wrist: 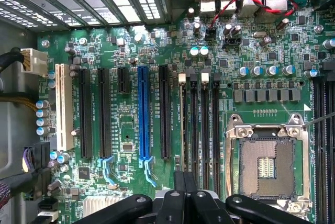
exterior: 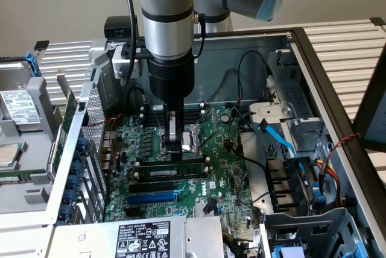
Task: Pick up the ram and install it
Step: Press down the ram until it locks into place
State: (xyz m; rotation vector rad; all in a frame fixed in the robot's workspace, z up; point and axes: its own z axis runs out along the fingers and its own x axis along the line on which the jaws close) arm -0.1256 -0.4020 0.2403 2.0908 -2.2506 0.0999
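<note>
Though thin, light and stiff, the ram [exterior: 175,173] is fragile; hold its long edges, not the chips; the clenched gripper [exterior: 174,143] hangs clear of it.

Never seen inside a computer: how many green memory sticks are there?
1: the ram, between the gripper and the long blue slot. Others may hide behind the arm.

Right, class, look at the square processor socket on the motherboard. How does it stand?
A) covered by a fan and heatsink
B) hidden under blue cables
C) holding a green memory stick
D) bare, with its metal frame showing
D: the processor socket lies bare on the motherboard, with its metal frame and the contact field in plain sight and nothing mounted on it.
</note>
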